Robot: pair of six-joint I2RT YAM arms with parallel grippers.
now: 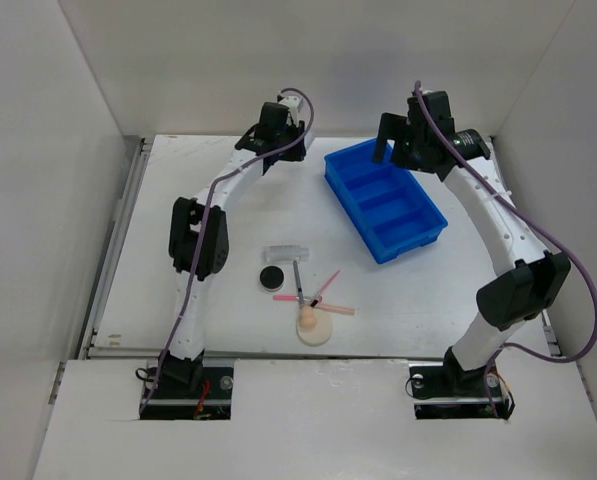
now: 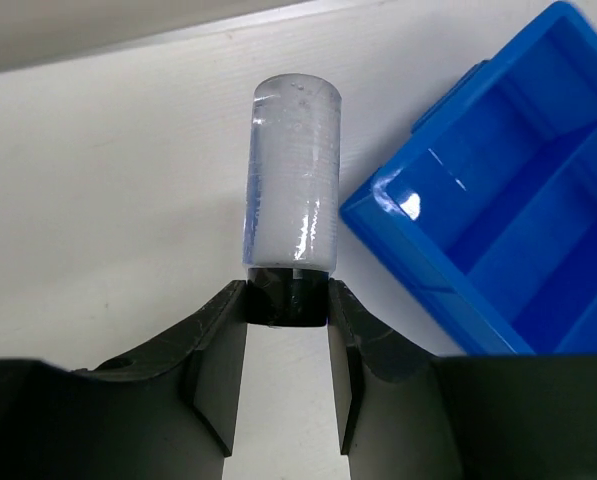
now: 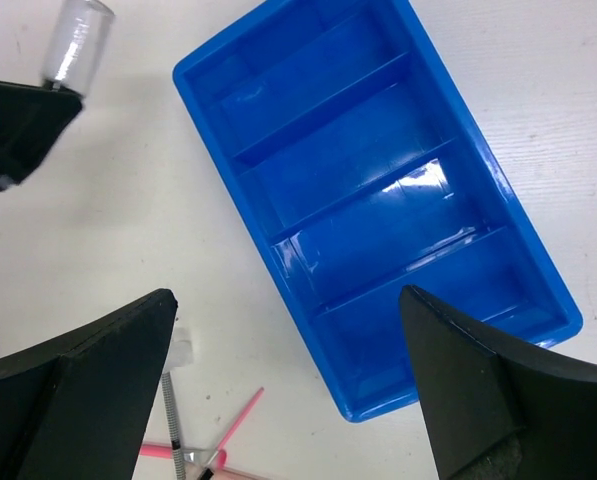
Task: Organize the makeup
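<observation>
Left arm (image 1: 228, 187) jaws clamped; right arm (image 1: 490, 208) jaws spread wide.

On the left wrist camera I get only two corners of the blue tray (image 2: 478, 230); the right edge cuts off the rest. The fingers of the left gripper (image 2: 288, 300), clamped on the clear tube (image 2: 293, 190), half cover its dark cap. On the right wrist camera the bottom edge crops the thin dark pencil (image 3: 171, 420) and the pink sticks (image 3: 236, 418). One finger of the wide-spread right gripper (image 3: 288, 295) hides most of a clear case (image 3: 181, 350). Overhead, the held tube is too small for me to make out. The peach sponge (image 1: 306, 321) and beige puff (image 1: 321, 332) merge into one pale blob.
</observation>
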